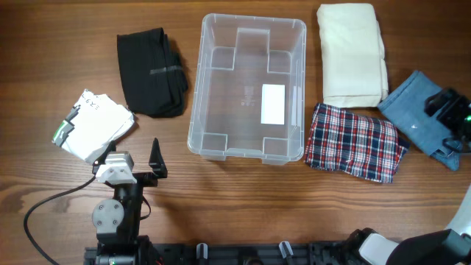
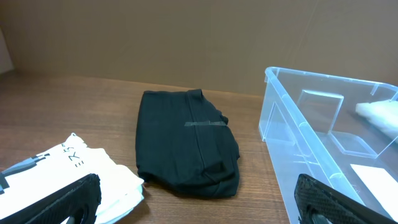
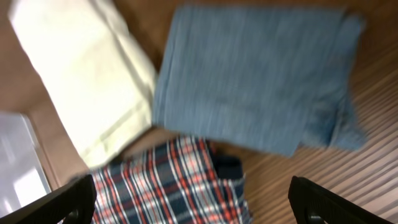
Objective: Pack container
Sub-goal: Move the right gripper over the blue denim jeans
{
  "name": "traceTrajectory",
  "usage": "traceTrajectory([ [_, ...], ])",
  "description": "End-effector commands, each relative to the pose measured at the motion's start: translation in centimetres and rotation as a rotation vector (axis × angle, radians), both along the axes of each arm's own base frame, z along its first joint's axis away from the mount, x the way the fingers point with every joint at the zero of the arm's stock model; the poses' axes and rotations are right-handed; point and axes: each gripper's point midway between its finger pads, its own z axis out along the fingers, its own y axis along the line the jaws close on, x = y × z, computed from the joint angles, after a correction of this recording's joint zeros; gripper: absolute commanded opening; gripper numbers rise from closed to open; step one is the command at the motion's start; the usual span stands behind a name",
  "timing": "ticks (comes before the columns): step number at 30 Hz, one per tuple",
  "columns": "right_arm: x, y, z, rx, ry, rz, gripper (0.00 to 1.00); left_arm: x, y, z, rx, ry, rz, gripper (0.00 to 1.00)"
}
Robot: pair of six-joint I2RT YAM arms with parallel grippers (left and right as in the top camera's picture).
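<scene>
The clear container [image 1: 196, 110] stands empty at the table's middle, with a white label [image 1: 273, 104] on its base. It also shows in the left wrist view [image 2: 292, 124] and at the edge of the right wrist view [image 3: 15, 162]. My left gripper [image 1: 134, 152] is open and empty, raised near the front left. In its own view [image 2: 196, 208] it faces a black folded garment [image 2: 186, 143] and a white printed garment [image 2: 81, 168]. My right gripper [image 1: 444, 110] is open and empty [image 3: 196, 205], hovering over a plaid garment [image 3: 168, 186] and a blue garment [image 3: 255, 74].
The black garment [image 1: 151, 70] and the white printed garment [image 1: 92, 125] lie left of the container. A cream garment [image 1: 352, 53], the plaid garment [image 1: 353, 140] and the blue garment [image 1: 412, 110] lie to its right. A cable [image 1: 44, 206] trails at the front left.
</scene>
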Motion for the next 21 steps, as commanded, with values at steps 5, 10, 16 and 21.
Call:
traceTrajectory([
  [5,-0.5,-1.4,-0.5,0.037,0.04,-0.069,1.0,0.0,-0.3,-0.2,0.018,0.001,-0.016,1.0],
  [10,-0.7,-2.5,-3.1,0.075,0.104,-0.071,1.0,0.0,-0.3,-0.2,0.018,0.001,-0.016,1.0],
  [16,-1.9,-5.4,-5.9,0.13,0.141,-0.155,1.0,0.0,-0.3,-0.2,0.018,0.001,-0.016,1.0],
  [21,-1.8,-7.4,-7.3,0.133,0.135,-0.194,1.0,0.0,-0.3,-0.2,0.018,0.001,-0.016,1.0],
])
